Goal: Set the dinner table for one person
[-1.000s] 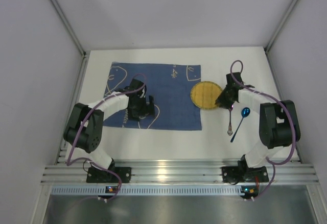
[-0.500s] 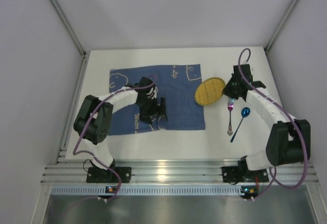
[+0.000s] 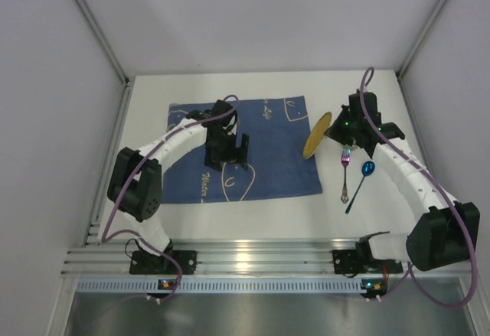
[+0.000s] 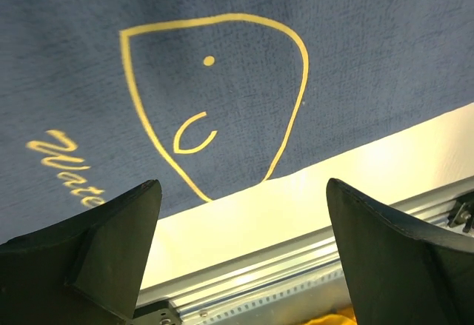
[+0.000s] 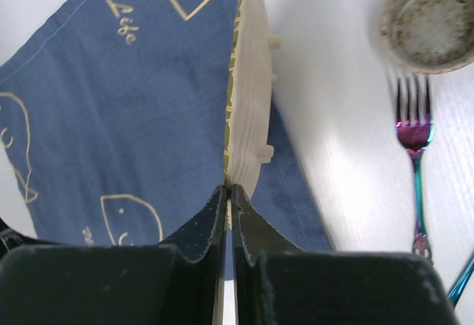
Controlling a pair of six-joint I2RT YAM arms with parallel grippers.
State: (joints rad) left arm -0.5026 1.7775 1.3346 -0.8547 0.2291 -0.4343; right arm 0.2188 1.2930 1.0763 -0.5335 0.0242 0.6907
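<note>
dinner table: white top carrying everything else.
mat: blue cloth, left of centre, toward the far edge.
plate: yellow, tipped on edge at the mat's right border.
left gripper: spread wide, empty, over the mat.
right gripper: pinched on the plate's rim.
fork, spoon: side by side, near the right edge.
step: carrying plate to mat.
next move: likely levelling, lowering onto the mat's middle, letting go.

High rear view down on the dinner table, two close wrist views, all sharing the mat
</note>
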